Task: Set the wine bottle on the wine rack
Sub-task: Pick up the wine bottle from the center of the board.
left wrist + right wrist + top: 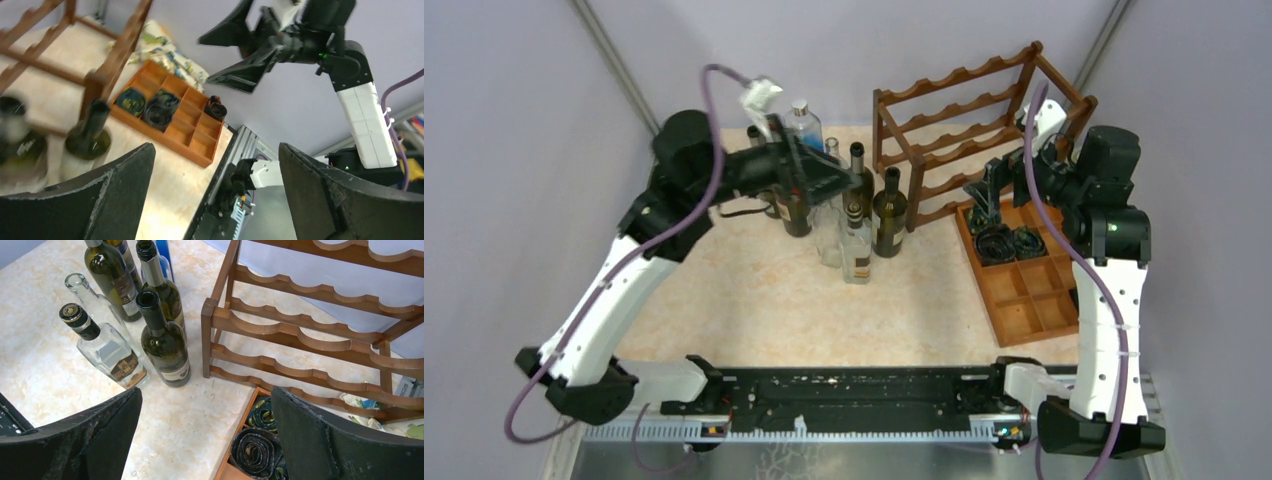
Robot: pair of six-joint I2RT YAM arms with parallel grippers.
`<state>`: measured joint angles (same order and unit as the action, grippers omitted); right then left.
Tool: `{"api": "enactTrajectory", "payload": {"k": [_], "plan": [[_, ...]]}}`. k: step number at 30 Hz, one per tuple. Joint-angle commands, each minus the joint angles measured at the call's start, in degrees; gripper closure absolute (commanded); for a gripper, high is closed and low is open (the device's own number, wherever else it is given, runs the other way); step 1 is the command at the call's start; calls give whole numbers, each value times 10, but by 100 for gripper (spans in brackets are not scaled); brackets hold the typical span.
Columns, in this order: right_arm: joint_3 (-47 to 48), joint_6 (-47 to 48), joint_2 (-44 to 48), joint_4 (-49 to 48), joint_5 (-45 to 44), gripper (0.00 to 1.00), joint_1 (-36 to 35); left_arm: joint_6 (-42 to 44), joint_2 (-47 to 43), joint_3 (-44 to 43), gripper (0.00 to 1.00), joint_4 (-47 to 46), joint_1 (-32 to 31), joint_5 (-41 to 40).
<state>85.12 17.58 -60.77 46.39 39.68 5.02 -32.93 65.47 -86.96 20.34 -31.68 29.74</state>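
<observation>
Several bottles stand grouped on the pale table. The dark green wine bottle (888,210) (162,342) (90,135) nearest the rack is upright with an open neck. The wine rack (964,115) (300,322) (115,55), dark reddish wood with wavy rails, stands at the back right with nothing showing on its rails. My left gripper (849,180) (215,150) hangs open well above the bottles, with nothing between its fingers. My right gripper (986,200) (206,392) is open and empty, over the table between the rack's foot and the tray.
A flat wooden compartment tray (1034,315) (234,440) (202,144) lies right of the bottles, with rolled ties (996,243) (255,452) in its far cells. A clear square bottle (856,248) (107,352) stands beside the wine bottle. The grey walls stand close behind the rack.
</observation>
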Motion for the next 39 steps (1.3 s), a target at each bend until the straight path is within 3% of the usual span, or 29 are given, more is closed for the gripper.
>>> {"api": "enactTrajectory", "payload": {"k": [1, 10, 18, 23, 32, 39], "plan": [[19, 27, 13, -10, 3, 2, 8, 109, 95, -154, 2, 70, -106, -97], [-18, 25, 39, -2, -20, 2, 9, 121, 114, -131, 2, 100, -108, -126], [-85, -27, 35, -30, 38, 2, 37, 115, 84, -47, 6, 111, -108, -175], [-160, 2, 43, -21, -15, 3, 54, 122, 79, -10, 6, 63, -108, -178], [-300, 74, 21, -12, -150, 19, 54, 112, 67, 51, 5, -58, -108, -170], [-388, 70, -9, -79, -175, 42, 54, 94, 74, 71, 5, -90, -108, -157]]}}
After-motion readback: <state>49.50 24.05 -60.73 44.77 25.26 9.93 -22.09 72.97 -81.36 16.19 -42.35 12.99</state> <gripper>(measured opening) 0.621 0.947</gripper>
